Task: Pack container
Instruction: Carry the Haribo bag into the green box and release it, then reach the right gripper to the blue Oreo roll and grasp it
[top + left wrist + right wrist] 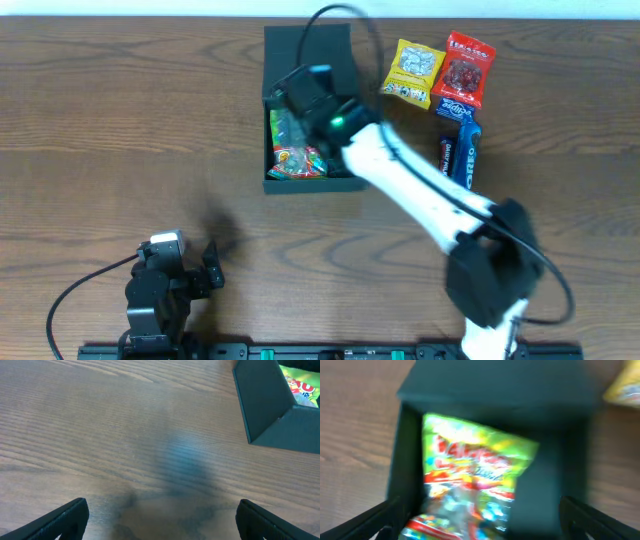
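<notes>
The dark teal-green container (342,182) stands open at the table's far middle, its flap lid (308,48) lying flat behind it. A green and red snack packet (297,158) lies inside; it also shows blurred in the right wrist view (470,475). My right gripper (300,95) hangs over the container, open and empty, its fingers (480,520) wide either side of the packet. My left gripper (212,268) rests near the front left, open and empty (162,520). The container's corner (265,405) shows in the left wrist view.
A yellow packet (413,72), a red packet (467,70) and a blue Oreo packet (463,150) lie on the wooden table to the right of the container. The right arm (420,195) stretches diagonally across the table's middle.
</notes>
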{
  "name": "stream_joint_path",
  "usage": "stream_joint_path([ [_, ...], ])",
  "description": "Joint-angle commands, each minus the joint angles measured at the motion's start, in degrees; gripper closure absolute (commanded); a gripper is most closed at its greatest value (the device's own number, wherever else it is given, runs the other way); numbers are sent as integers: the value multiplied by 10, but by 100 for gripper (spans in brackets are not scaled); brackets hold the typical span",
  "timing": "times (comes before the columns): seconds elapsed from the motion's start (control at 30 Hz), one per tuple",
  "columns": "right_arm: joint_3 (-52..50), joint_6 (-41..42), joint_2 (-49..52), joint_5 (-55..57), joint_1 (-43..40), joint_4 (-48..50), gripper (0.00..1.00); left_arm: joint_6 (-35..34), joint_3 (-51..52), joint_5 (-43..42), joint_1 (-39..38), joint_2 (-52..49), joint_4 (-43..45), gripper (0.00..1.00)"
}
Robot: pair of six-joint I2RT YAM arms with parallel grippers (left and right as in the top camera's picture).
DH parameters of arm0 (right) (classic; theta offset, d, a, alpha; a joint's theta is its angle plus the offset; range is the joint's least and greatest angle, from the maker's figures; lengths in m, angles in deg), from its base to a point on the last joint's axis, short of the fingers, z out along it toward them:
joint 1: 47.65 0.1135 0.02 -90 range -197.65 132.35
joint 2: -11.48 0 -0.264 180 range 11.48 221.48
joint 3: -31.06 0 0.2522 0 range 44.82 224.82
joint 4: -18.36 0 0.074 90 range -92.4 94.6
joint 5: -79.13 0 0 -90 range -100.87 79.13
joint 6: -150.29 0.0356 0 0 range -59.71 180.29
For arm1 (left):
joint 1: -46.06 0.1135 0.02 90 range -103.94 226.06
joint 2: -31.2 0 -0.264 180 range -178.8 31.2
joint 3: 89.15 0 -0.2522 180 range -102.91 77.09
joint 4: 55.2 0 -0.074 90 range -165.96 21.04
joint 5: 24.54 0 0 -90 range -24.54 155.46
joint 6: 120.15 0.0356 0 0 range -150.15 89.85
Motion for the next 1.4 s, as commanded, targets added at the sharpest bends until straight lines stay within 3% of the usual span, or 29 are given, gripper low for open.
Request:
stream_joint_path([
  [0.0, 3, -21, -42, 44, -73, -33, 3, -7, 4, 4, 3, 3, -4, 5],
  [0.33, -23, -48, -11, 39, -300, -142, 3, -7, 4, 4, 3, 3, -4, 5],
  [0.53, -110, -67, -3, -29, -367, -85, 4, -7, 4, 4, 3, 3, -4, 5],
  [0.73, -187, -89, -2, -67, -381, -5, 9, -7, 4, 4, 3, 3, -4, 5],
  [1.07, -243, -125, 17, -91, -389, 97, 43, -7, 4, 4, 3, 3, -4, 5],
  [1.37, -243, -138, 38, -105, -390, 121, 57, -7, 4, 4, 3, 3, -4, 5],
])
